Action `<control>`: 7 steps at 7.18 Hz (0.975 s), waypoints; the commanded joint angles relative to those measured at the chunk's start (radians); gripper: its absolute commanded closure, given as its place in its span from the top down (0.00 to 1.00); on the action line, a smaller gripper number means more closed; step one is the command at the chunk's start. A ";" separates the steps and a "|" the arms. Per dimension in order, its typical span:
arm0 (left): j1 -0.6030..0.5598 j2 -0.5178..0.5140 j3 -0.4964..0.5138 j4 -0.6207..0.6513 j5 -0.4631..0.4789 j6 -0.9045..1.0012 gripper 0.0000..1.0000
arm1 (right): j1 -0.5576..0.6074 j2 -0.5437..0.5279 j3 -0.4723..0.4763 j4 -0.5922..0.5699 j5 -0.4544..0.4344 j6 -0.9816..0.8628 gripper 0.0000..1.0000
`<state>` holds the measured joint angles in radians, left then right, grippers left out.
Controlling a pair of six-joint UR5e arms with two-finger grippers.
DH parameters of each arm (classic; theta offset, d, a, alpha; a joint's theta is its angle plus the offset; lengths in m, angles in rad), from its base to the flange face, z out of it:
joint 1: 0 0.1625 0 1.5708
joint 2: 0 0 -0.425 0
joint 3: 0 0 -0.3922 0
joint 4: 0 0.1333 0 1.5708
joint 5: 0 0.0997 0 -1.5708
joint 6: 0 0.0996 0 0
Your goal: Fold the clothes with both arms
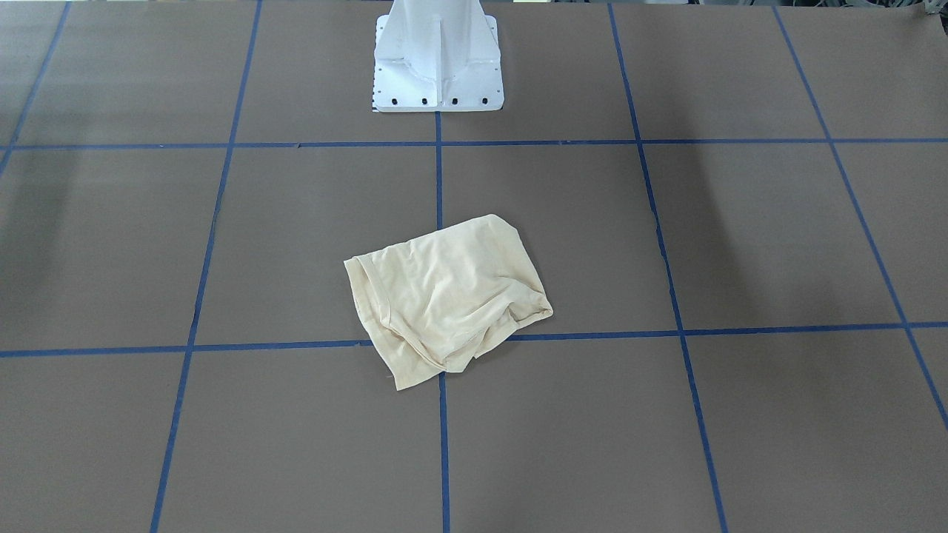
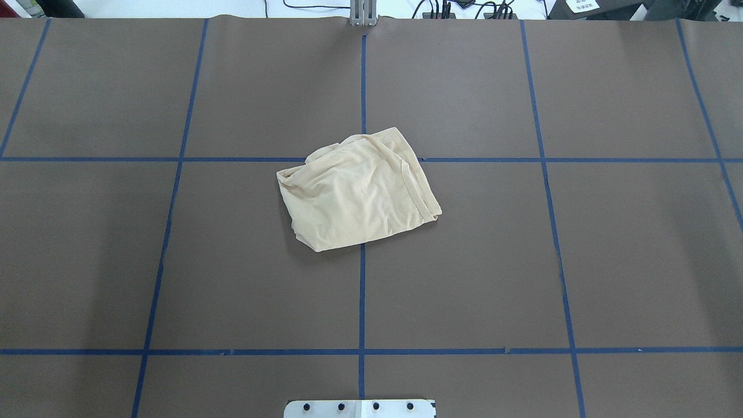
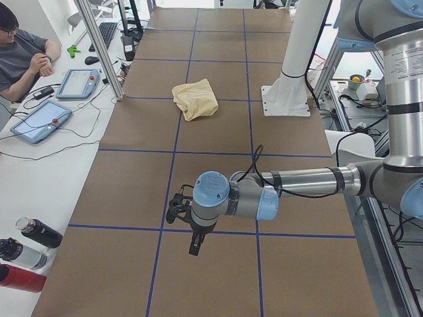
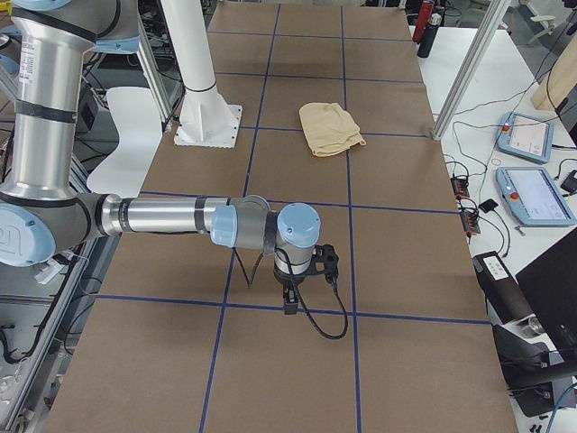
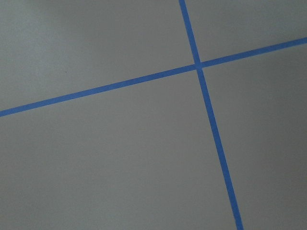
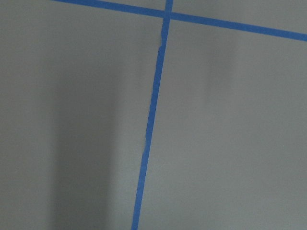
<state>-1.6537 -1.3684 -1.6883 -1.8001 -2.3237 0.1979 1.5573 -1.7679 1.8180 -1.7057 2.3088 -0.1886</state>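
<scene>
Left claw (image 3: 194, 249) and right claw (image 4: 289, 305) are both pointing down over bare worktop (image 2: 232, 261), one on each arm. They are showing only in the two side views, so I cannot tell whether either is open or closed. Neither is near any cloth.

The left arm (image 3: 304, 181) is reaching out level over its end of the worktop. The right arm (image 4: 162, 216) is doing the same over the opposite end. Each wrist camera is looking at plain brown surface with one crossing of blue tape lines (image 5: 197, 66) (two strips meeting).

One shirt (image 2: 357, 194) is lying at the middle of the worktop, well apart from both claws. It is sitting as a single pale cream-yellow folded bundle, somewhat rumpled, with a stitched hem running along one side. It is covering the crossing of the centre tape line and one cross line. In the overhead view the tape is forming five lines running away and two running across.

One white pedestal (image 1: 437, 66) is standing at the robot's edge of the worktop, in line with the shirt.

Beside the worktop one person (image 3: 20, 59) is sitting, with two teach pendants (image 3: 78, 82) lying on the side table. Three bottles (image 3: 38, 232) are standing nearer the camera.
</scene>
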 commanded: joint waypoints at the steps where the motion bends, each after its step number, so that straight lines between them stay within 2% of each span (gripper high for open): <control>1: 0.000 0.000 -0.001 -0.008 0.000 0.000 1.00 | 0.001 -0.001 0.001 0.000 0.001 0.001 1.00; 4: 0.002 0.000 0.001 -0.007 0.000 0.000 1.00 | 0.001 -0.001 0.006 0.001 0.004 0.003 1.00; 6: 0.002 0.000 0.002 -0.007 0.000 0.000 1.00 | 0.001 0.001 0.003 0.082 0.003 0.008 1.00; 7: 0.002 0.000 0.007 -0.007 0.000 0.000 1.00 | 0.001 0.001 0.003 0.084 0.004 0.005 1.00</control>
<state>-1.6521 -1.3683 -1.6851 -1.8070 -2.3240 0.1979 1.5585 -1.7674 1.8227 -1.6403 2.3123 -0.1832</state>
